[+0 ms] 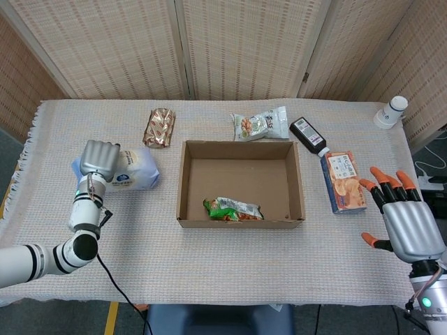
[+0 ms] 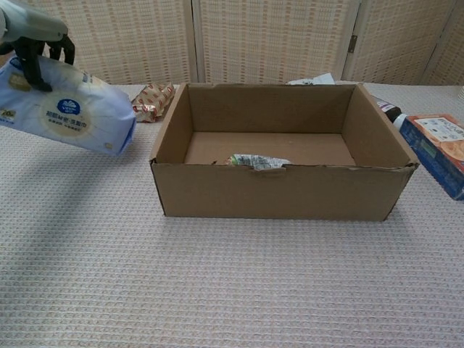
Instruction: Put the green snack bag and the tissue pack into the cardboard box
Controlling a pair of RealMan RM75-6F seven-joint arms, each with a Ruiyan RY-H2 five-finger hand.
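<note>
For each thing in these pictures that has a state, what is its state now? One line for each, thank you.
Brown cardboard box: open on top, on the table.
Green snack bag: lying inside the box.
Blue-and-white tissue pack: lifted off the table, tilted, left of the box.
Left hand: gripping the tissue pack from above.
Right hand: holding nothing, fingers spread.
Dark bottle: lying on its side.
</note>
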